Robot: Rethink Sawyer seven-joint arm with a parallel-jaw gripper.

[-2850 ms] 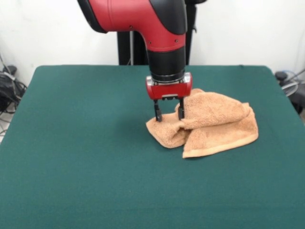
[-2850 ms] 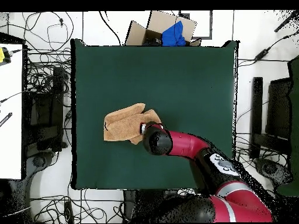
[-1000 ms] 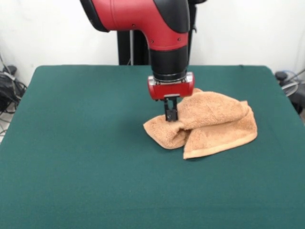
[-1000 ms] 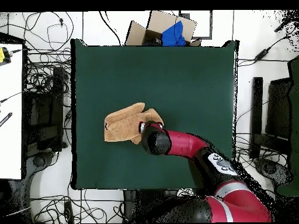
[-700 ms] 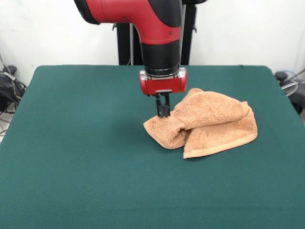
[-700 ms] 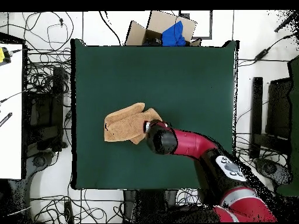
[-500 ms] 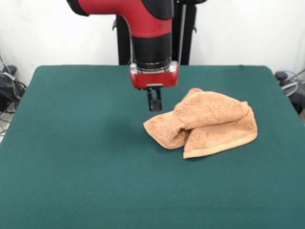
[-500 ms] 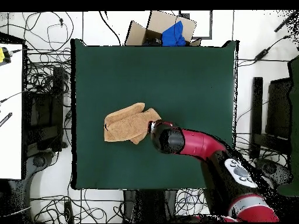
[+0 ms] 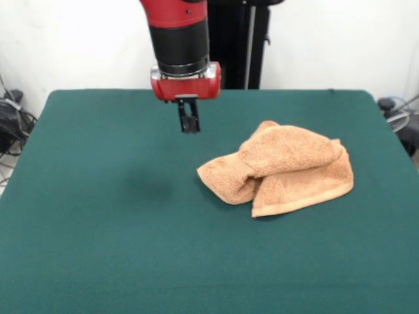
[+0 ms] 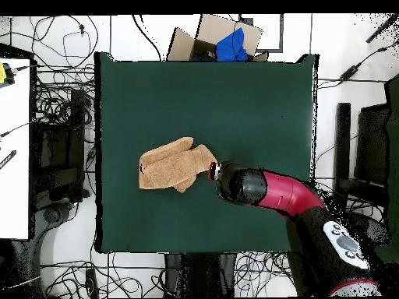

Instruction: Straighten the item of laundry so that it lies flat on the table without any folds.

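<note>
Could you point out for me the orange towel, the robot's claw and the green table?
towel (image 9: 281, 167): front view, on its bunched upper fold.
gripper (image 9: 189, 125): front view, at its closed black tips, clear of the towel.
table (image 9: 98, 222): front view, on bare green cloth.

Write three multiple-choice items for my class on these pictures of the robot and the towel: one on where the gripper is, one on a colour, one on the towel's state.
1. Where is the gripper?
A. Clamped on the towel
B. Above the table, beside the towel
C. Resting flat on the table

2. What colour is the table top?
A. Dark green
B. White
C. Red

3. How does the towel lie?
A. Spread flat
B. Bunched and folded over itself
C. Hanging off the table edge

Answers:
1. B: in the front view the gripper hangs clear of the towel, holding nothing.
2. A: the cloth top is dark green in both views.
3. B: layers overlap, with a hemmed edge at the front.
</note>
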